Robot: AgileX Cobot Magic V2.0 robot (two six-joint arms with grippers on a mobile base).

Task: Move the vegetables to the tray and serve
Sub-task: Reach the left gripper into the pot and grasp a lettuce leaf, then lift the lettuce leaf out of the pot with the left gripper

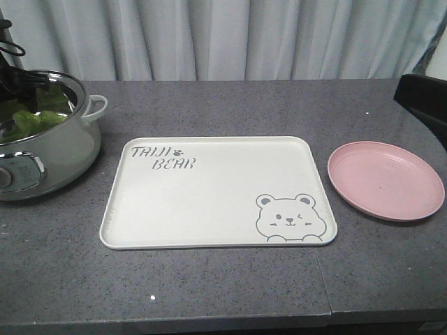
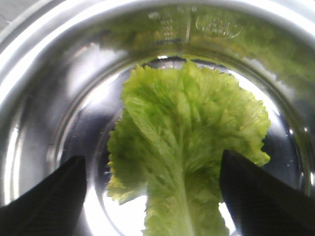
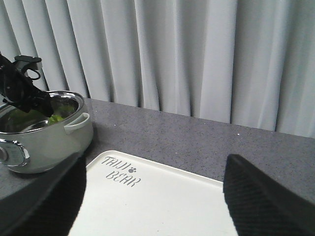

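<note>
The vegetables [image 2: 192, 142], crinkled green lettuce leaves with a pale rib, lie at the bottom of a steel pot [image 1: 66, 150] at the table's left; the front view shows them as a green patch [image 1: 31, 118]. My left gripper [image 2: 152, 157] reaches down into the pot. It is open, with one dark finger on each side of the leaf and a gap to it on both sides. The cream tray [image 1: 216, 192], with bear lettering, lies flat in the middle with nothing on it. My right gripper [image 3: 155, 162] is open and hovers high at the table's right side, holding nothing.
A round pink plate [image 1: 385, 180] sits to the right of the tray. The pot has a white side handle [image 1: 96, 108] facing the tray. A dark shape [image 1: 424, 105] stands at the right edge. Grey curtains hang behind the table.
</note>
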